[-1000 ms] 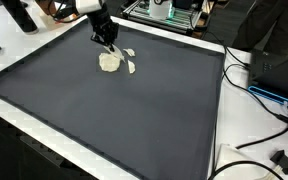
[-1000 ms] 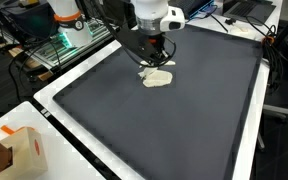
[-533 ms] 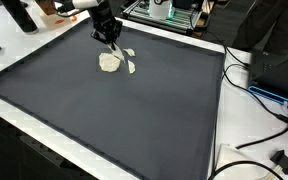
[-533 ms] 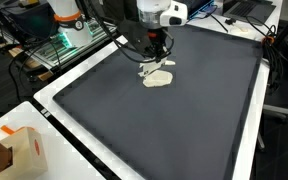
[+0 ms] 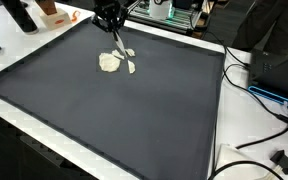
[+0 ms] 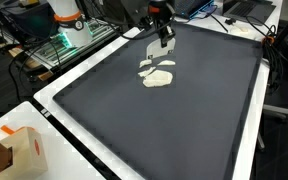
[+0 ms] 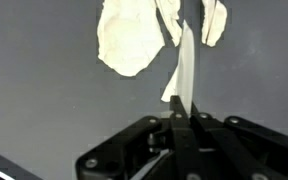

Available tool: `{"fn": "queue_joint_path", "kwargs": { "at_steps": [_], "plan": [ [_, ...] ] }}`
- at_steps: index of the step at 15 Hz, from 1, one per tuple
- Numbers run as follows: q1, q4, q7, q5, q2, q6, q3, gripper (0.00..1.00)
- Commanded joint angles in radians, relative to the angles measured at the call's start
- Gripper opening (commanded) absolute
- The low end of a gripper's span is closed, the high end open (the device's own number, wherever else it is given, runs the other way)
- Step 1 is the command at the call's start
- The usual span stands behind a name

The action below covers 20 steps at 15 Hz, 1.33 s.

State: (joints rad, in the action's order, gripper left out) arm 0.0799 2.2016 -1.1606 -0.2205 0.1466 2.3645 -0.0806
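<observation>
Cream dough [image 5: 109,62] lies flattened on the dark surface [image 5: 134,110]. Fingers [image 7: 202,128] are closed on a white scraper [image 7: 186,60], held above the surface, its lower end beside the dough.

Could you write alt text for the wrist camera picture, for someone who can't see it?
The robot's hand pinches a pale scraper that runs toward flattened cream dough lying on a dark mat.

Black mat [image 5: 134,115] lying open across middle and near side. Cream dough scraps [image 5: 109,62] cluttering far edge, scraper jutting from gripper [image 5: 112,30] above. Cables [image 5: 259,95] trailing alongside; equipment rack [image 5: 169,10] crowding behind.
</observation>
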Motion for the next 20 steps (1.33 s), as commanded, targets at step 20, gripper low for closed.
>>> {"fn": "queue_joint_path", "kwargs": {
  "at_steps": [20],
  "plan": [
    [-0.063,0.002,0.802,-0.036,-0.194,-0.198,0.041,0.01]
  ]
}}
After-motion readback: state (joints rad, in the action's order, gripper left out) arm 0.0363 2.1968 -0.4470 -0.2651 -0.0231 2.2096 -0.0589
